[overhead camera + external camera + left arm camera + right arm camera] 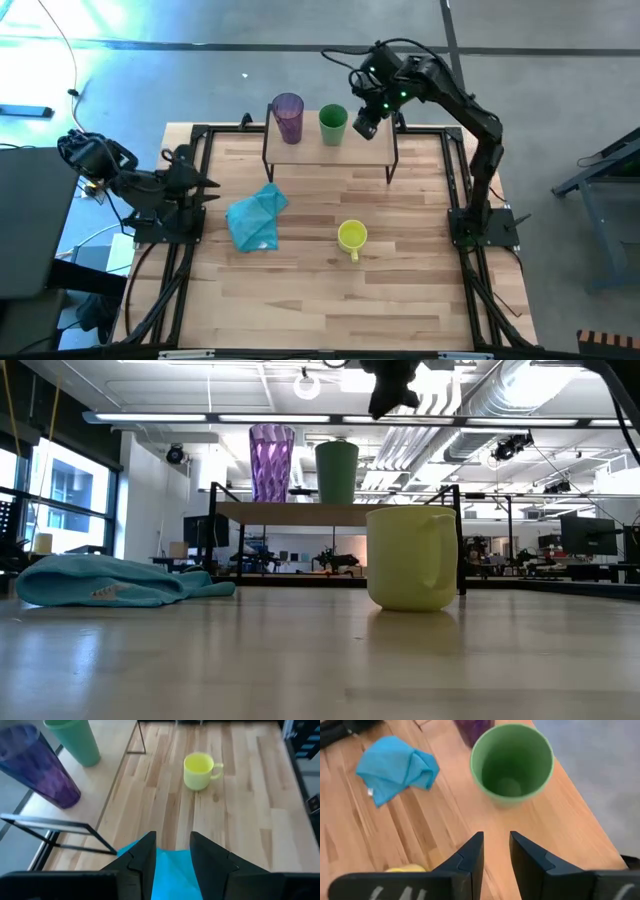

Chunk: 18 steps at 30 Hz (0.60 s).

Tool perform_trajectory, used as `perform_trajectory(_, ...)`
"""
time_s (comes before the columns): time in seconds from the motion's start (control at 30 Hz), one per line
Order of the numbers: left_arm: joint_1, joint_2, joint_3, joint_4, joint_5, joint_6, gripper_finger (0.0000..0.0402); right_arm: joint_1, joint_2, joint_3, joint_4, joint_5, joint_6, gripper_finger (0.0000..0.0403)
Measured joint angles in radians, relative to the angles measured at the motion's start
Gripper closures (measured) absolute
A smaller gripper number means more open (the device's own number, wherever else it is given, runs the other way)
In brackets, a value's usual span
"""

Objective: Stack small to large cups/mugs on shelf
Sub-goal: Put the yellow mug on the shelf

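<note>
The tall translucent purple tumbler (288, 118) and the shorter green plastic cup (333, 125) stand upright, side by side and a little apart, on the low light wooden shelf with thin black legs (375, 148). We see the right gripper (366, 122) hovering above the shelf, just beside the green cup on the side away from the tumbler, fingers slightly parted and holding nothing. The yellow-green mug with a handle (352, 238) sits on the tabletop well in front of the shelf, with the crumpled light blue cloth (257, 218) near it. The left gripper (205, 185) is in motion beyond the cloth from the mug, fingers a little apart and empty.
</note>
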State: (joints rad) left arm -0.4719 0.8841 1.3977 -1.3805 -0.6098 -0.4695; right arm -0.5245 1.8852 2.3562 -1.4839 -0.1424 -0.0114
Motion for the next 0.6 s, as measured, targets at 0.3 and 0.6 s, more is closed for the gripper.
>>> perform_trajectory(0.3, 0.000, -0.021, -0.135, 0.092, -0.031, 0.013, 0.0293, 0.139, -0.122, 0.000, -0.038, 0.084, 0.016, 0.0318)
perform_trajectory(0.6, 0.000, -0.048, -0.199, 0.262, -0.038, 0.106, 0.0293, 0.398, -0.287, -0.040, -0.040, 0.329, 0.157, 0.0318)
